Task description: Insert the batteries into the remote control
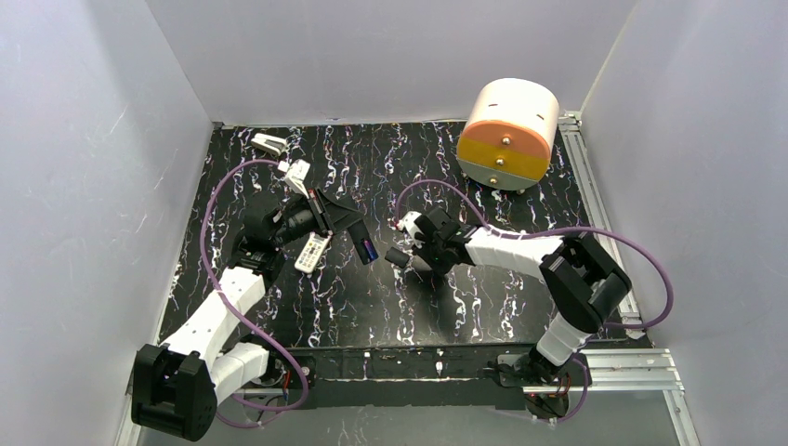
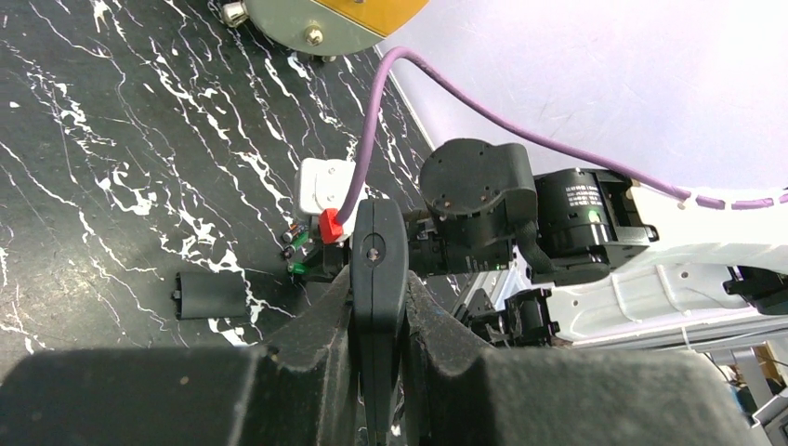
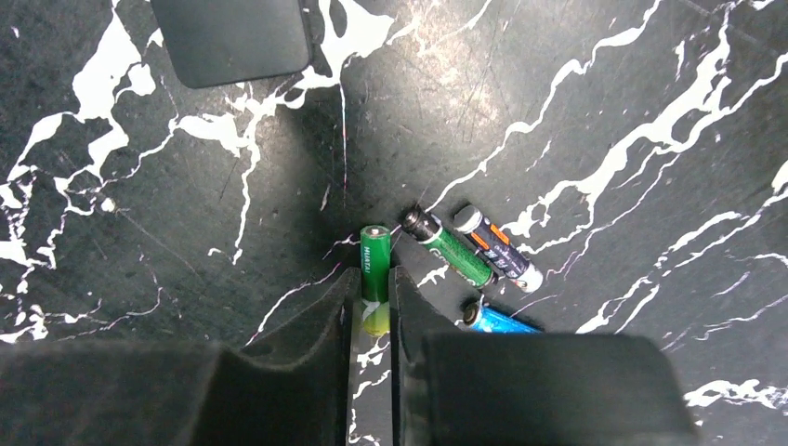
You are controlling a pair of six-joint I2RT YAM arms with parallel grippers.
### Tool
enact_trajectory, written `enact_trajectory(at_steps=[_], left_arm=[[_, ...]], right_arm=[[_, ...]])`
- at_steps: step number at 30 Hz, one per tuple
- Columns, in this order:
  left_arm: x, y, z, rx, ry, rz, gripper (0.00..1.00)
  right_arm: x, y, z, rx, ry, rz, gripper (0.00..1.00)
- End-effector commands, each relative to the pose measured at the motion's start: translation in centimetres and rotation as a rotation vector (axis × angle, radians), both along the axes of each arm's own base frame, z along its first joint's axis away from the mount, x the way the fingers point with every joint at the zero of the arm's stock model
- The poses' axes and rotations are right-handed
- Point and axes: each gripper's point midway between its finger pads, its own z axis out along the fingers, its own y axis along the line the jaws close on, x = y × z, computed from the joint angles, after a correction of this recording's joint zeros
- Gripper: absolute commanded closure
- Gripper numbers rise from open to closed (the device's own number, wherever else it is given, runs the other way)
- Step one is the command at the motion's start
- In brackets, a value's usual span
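Observation:
The white remote control lies on the mat just below my left gripper. That gripper is shut on the long flat black strip, held edge-on. A small blue cylinder shows at the strip's lower end. My right gripper is low over the batteries. Its fingers are closing on a green battery lying on the mat. Beside it lie another green battery, a black-and-orange one and a blue one. The remote is out of both wrist views.
A small black cover piece lies on the mat left of the right gripper and also shows in the left wrist view. A round orange-and-yellow drawer unit stands at the back right. A white-and-grey blocky object sits at the back left.

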Motion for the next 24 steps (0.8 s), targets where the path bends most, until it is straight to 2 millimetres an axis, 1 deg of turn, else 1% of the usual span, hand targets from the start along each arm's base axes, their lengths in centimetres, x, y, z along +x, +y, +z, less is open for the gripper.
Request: enact_trajectory(at_steps=[1, 4, 6, 9, 11, 15, 18, 20, 21, 22, 24], left_arm=[[0.1, 0.5, 0.4, 0.015, -0.033, 0.035, 1.00], [0.6, 1.4, -0.3, 0.053, -0.012, 0.105, 1.00], [1.2, 2.5, -1.1, 0.092, 0.016, 0.184, 1.00], [2.0, 4.5, -2.5, 0.141, 0.069, 0.324, 1.00], [2.0, 4.8, -3.2, 0.145, 0.096, 0.348, 1.00], [2.2, 3.9, -4.0, 0.115, 0.167, 0.311, 1.00], [2.3, 2.5, -3.3, 0.050, 0.182, 0.247, 1.00], [2.4, 1.6, -2.4, -0.017, 0.177, 0.204, 1.00], [2.4, 1.1, -1.9, -0.056, 0.193, 0.183, 1.00], [2.5, 0.7, -1.5, -0.092, 0.214, 0.163, 1.00], [2.6, -0.2, -0.6, -0.173, 0.241, 0.118, 1.00]], right_arm=[[0.1, -0.7, -1.1, -0.104, -0.005, -0.021, 0.83], [0.3, -0.7, -0.7, -0.104, -0.015, -0.046, 0.92], [0.7, 0.0, 0.6, -0.052, -0.041, -0.058, 0.94], [1.6, 1.9, 4.9, 0.114, -0.121, -0.087, 0.95], [2.3, 3.4, 8.4, 0.258, -0.189, -0.118, 0.95], [2.2, 6.5, 15.5, 0.588, -0.226, -0.177, 0.95], [1.7, 8.5, 20.8, 0.817, -0.228, -0.191, 0.95], [1.4, 9.4, 23.5, 0.929, -0.225, -0.210, 0.95], [0.9, 10.0, 24.8, 0.982, -0.212, -0.194, 0.95], [0.6, 10.4, 25.9, 1.021, -0.207, -0.189, 0.96], [0.4, 10.8, 27.4, 1.069, -0.207, -0.190, 0.95]])
